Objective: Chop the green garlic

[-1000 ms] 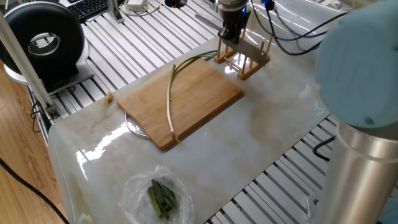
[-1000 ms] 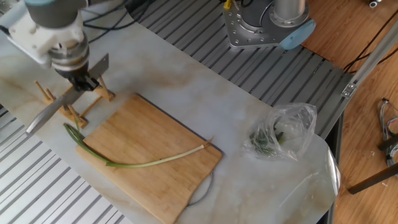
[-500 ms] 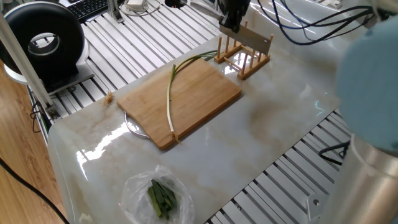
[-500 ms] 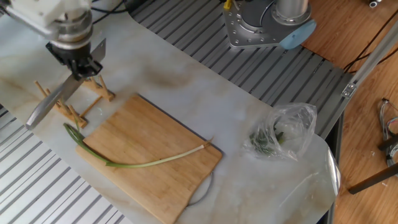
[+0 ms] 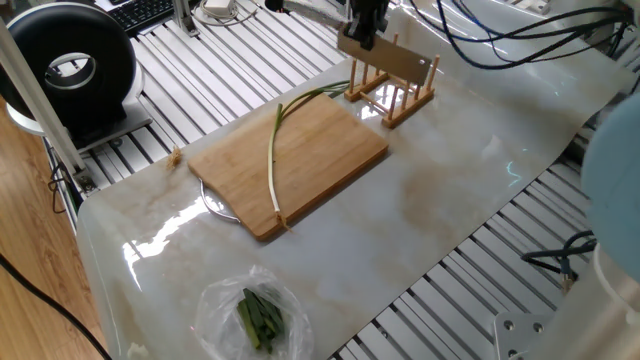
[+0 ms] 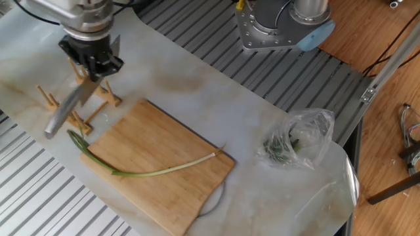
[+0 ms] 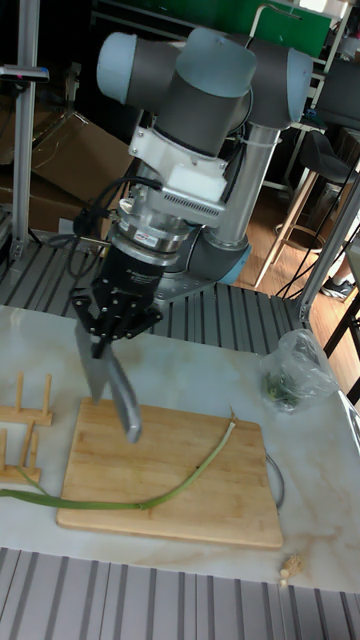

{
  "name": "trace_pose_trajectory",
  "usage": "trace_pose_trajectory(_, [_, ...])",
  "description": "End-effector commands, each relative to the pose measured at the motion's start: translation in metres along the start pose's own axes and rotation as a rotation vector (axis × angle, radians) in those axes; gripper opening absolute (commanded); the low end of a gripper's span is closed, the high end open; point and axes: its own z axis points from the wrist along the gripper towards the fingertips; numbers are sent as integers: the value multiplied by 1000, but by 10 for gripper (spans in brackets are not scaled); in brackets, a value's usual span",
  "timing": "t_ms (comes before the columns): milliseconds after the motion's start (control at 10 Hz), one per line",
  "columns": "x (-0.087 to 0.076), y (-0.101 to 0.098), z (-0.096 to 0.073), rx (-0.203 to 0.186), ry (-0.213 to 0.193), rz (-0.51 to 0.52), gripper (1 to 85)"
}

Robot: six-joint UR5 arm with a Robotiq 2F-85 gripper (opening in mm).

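Note:
The green garlic (image 5: 274,165) is one long uncut stalk lying across the wooden cutting board (image 5: 330,150), its white end at the board's near edge and its green tips hanging off toward the rack. The same garlic (image 6: 152,172) (image 7: 185,480) shows in the other views. My gripper (image 5: 361,28) (image 6: 92,63) (image 7: 111,328) is shut on a knife (image 7: 118,392), held in the air. Its blade (image 6: 67,110) slants down above the wooden rack, beside the board, clear of the garlic.
A small wooden rack (image 5: 392,94) (image 6: 79,105) stands on the marble table beside the board's far end. A clear plastic bag of dark green leaves (image 5: 257,316) (image 6: 294,140) lies near the table edge. A black round device (image 5: 70,68) sits off the table.
The gripper has lifted the knife up off the wooden rack and carried it a little toward the cutting board. The garlic and board have not moved.

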Motion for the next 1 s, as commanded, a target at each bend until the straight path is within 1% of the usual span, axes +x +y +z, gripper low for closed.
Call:
trace_pose_trajectory(0, [-8,55,-11,-158,-31,0,13])
trace_pose_trajectory(100, [-11,64,-11,-193,-32,-2,13])
trace_pose_trajectory(200, [-14,69,-10,-207,-32,37,13])
trace_pose_trajectory(300, [-16,71,-8,-211,-23,87,13])
trace_pose_trajectory(400, [-18,73,-4,-219,-1,116,13])
trace_pose_trajectory(600, [-26,77,5,-236,16,112,13])
trace_pose_trajectory(700, [-29,84,10,-253,31,97,13])
trace_pose_trajectory(800, [-33,92,16,-266,35,95,13])
trace_pose_trajectory(900, [-37,107,21,-293,41,114,13])
